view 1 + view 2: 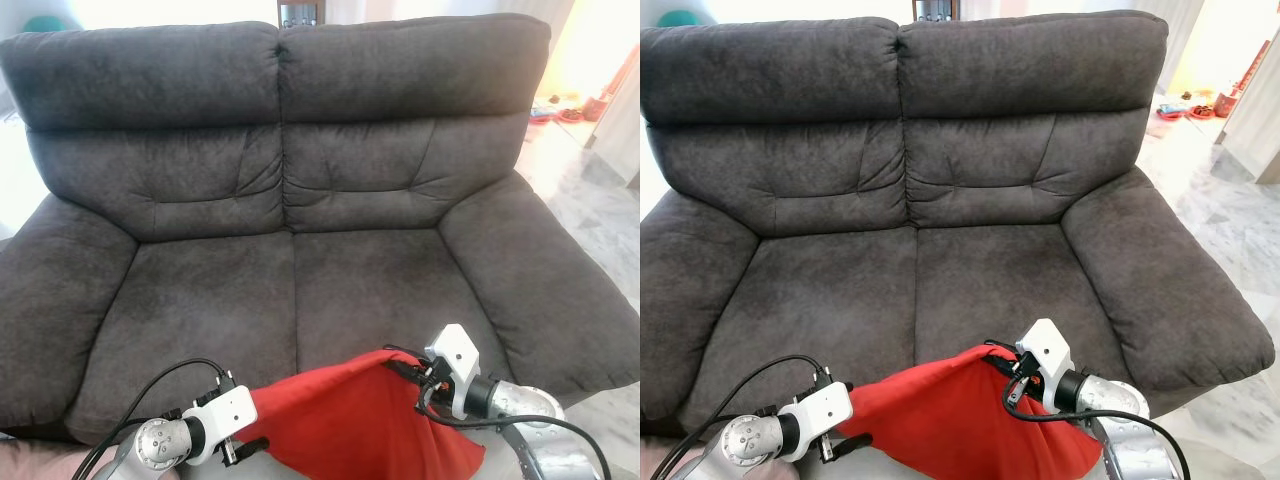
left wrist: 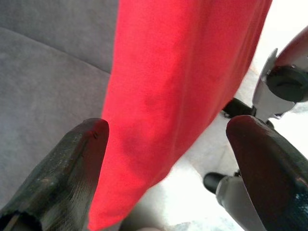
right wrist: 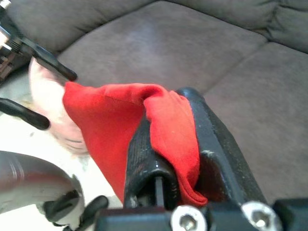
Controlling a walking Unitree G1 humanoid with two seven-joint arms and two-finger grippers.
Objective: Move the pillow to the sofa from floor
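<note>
- The red pillow (image 1: 350, 420) is hanging at about 6 o'clock in the head views, right in front of the seat edge of the dark grey two-seater sofa (image 1: 290, 200). Its top edge is just overlapping the front of the seat cushions, and the rest is drooping down below that edge.
- The right gripper (image 3: 166, 144) is sitting at roughly 5 o'clock, and its fingers are pinching a bunched-up corner of the pillow between them. The wrist view is showing the red fabric squeezed tight there.
- The left gripper (image 2: 168, 159) is hovering at around 7 o'clock, beside the pillow's lower left edge. Its fingers are spread wide apart with the red fabric lying between them, and neither finger looks like it's actually pressing on the pillow.
- Both seat cushions are lying bare, with the back cushions rising toward 12 o'clock.
- A pale tiled floor (image 1: 600, 210) is showing at 3 o'clock past the sofa's armrest, with some small colourful stuff (image 1: 575, 108) sitting far off at about 2 o'clock, too small to make out.
</note>
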